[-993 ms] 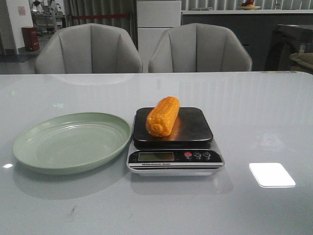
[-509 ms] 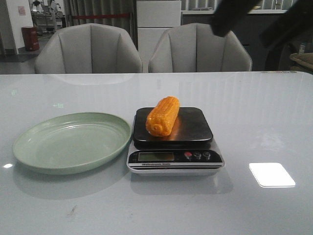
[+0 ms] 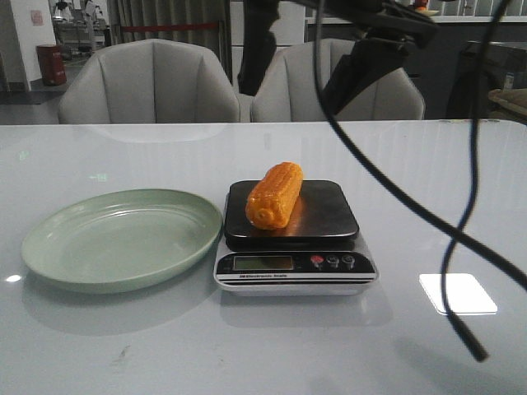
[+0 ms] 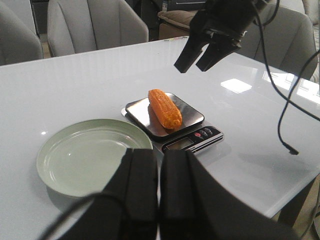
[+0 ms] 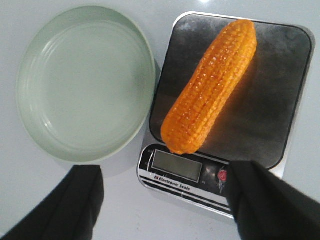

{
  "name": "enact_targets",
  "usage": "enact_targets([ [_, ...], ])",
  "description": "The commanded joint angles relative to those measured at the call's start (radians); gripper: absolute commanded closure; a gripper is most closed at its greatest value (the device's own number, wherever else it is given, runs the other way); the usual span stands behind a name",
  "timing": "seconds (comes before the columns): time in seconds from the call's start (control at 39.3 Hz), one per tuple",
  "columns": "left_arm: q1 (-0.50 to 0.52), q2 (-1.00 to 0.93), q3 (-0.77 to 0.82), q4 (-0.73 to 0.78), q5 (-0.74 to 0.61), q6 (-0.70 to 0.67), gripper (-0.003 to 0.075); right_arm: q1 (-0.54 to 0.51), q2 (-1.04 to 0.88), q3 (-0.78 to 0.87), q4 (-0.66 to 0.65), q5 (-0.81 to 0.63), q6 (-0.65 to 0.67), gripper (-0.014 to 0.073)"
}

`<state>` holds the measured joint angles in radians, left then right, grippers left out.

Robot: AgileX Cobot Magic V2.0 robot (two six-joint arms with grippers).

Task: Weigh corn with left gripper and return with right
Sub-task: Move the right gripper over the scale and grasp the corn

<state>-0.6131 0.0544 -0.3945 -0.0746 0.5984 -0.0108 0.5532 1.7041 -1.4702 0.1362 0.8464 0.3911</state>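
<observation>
The orange-yellow corn (image 3: 274, 195) lies on the dark platform of a digital scale (image 3: 329, 216) at the table's middle. My right gripper (image 3: 290, 97) hangs open above and behind the scale, fingers spread wide and empty. In the right wrist view its fingers (image 5: 75, 205) frame the scale's display, with the corn (image 5: 210, 85) beyond them. My left gripper (image 4: 160, 195) is shut and empty, held back on the near side of the plate and away from the corn (image 4: 165, 107). It is out of the front view. The left wrist view shows the right gripper (image 4: 191, 66) above the scale (image 4: 140, 107).
An empty pale green plate (image 3: 123, 239) sits left of the scale, also seen in both wrist views (image 4: 90, 160) (image 5: 85, 80). A thin black cable (image 3: 395, 189) from the right arm hangs across the table's right half. Two grey chairs (image 3: 148, 82) stand behind the table.
The right arm has come down into the front view from the top right and now hangs over the scale, its cable trailing. The corn, scale and plate have not moved.
</observation>
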Motion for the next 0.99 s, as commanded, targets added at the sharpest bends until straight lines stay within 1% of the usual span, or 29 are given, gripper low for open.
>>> enact_targets([
  [0.0,0.002,0.015,-0.024,-0.005,-0.079,-0.001,0.0598,0.011,0.030,-0.102,-0.087,0.030,0.118,-0.0003],
  [0.1,0.002,0.015,-0.024,-0.005,-0.079,-0.001,0.0598,0.025,0.097,-0.158,-0.136,0.080,0.213,-0.0003],
  [0.28,0.002,0.015,-0.024,-0.005,-0.079,-0.001,0.0598,0.039,0.191,-0.231,-0.145,0.108,0.274,-0.0003],
  [0.36,0.002,0.015,-0.024,-0.005,-0.079,-0.001,0.0598,0.039,0.225,-0.247,-0.145,0.115,0.319,-0.0003],
  [0.46,0.002,0.014,-0.024,-0.005,-0.079,-0.001,0.0598,0.039,0.258,-0.264,-0.150,0.125,0.349,0.0018],
  [0.64,0.002,0.014,-0.024,-0.005,-0.079,-0.001,0.0598,0.039,0.327,-0.291,-0.155,0.153,0.354,0.0092],
  [0.84,0.002,0.014,-0.024,-0.005,-0.079,-0.001,0.0598,0.039,0.351,-0.310,-0.155,0.135,0.359,0.0246],
  [0.92,0.002,0.014,-0.024,-0.005,-0.079,-0.001,0.0598,0.044,0.345,-0.325,-0.154,0.132,0.359,0.0281],
  [0.97,0.002,0.014,-0.024,-0.005,-0.079,-0.001,0.0598,0.052,0.344,-0.347,-0.149,0.147,0.358,0.0281],
])
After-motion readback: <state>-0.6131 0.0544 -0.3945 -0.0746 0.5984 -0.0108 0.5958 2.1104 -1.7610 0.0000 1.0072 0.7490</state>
